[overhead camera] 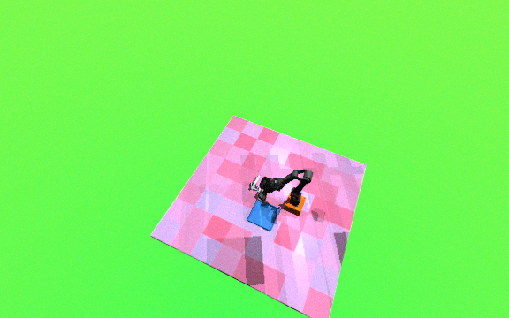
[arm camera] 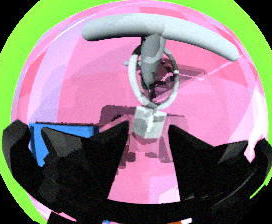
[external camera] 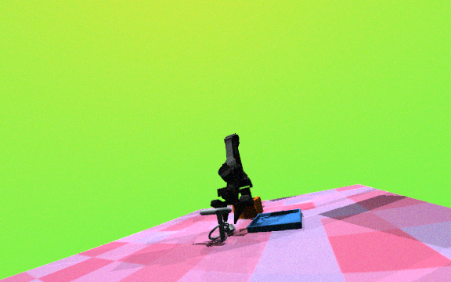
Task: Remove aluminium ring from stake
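Gripper [overhead camera: 262, 197] [external camera: 239, 213] [arm camera: 148, 127]: fingers apart, unloaded, beside the stake [external camera: 221, 226] [arm camera: 152, 62]. The ring's tab [arm camera: 149, 123] (the grasp point, presumably) lies ahead, on the stake's gripper side.

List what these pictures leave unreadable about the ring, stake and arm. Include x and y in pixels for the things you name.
- Black claw [overhead camera: 262, 197] [external camera: 236, 219] [arm camera: 148, 127] against the silver ring's pale square tab [arm camera: 149, 123]: contact unclear in the wrist view; top view too small.
- Foot of the grey T-shaped steel stake [overhead camera: 255, 182] [external camera: 221, 226] [arm camera: 151, 60]: too small in the top view.
- Orange base block [overhead camera: 299, 211] [external camera: 257, 207]: partly hidden by the black arm, exterior view.
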{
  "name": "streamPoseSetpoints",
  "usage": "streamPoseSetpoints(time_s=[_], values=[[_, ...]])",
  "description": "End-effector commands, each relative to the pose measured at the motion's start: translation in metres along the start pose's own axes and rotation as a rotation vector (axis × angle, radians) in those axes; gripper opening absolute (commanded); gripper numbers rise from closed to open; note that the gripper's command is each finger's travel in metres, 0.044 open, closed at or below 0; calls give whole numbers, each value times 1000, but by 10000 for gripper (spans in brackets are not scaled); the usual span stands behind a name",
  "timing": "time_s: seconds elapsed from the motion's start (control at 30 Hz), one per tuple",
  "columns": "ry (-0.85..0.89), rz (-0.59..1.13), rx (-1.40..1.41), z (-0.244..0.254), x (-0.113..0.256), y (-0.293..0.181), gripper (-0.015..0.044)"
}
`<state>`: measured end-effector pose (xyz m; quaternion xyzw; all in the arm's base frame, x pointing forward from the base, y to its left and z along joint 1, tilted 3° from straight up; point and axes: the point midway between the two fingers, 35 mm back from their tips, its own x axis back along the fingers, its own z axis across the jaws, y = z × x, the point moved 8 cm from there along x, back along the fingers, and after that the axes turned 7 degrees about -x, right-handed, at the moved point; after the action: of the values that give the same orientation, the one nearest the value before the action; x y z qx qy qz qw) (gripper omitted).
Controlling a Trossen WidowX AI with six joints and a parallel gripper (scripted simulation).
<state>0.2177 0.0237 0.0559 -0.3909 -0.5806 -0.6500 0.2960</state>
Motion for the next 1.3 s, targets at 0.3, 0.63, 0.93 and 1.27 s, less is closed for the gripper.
streamPoseSetpoints(time_s=[0.3,0.63,0.93,1.27], values=[[1,2,6,-1,-21,-2,200],[-3,1,0,-1,-22,-2,160],[-3,1,0,-1,-22,-2,100],[-3,1,0,-1,-22,-2,33]])
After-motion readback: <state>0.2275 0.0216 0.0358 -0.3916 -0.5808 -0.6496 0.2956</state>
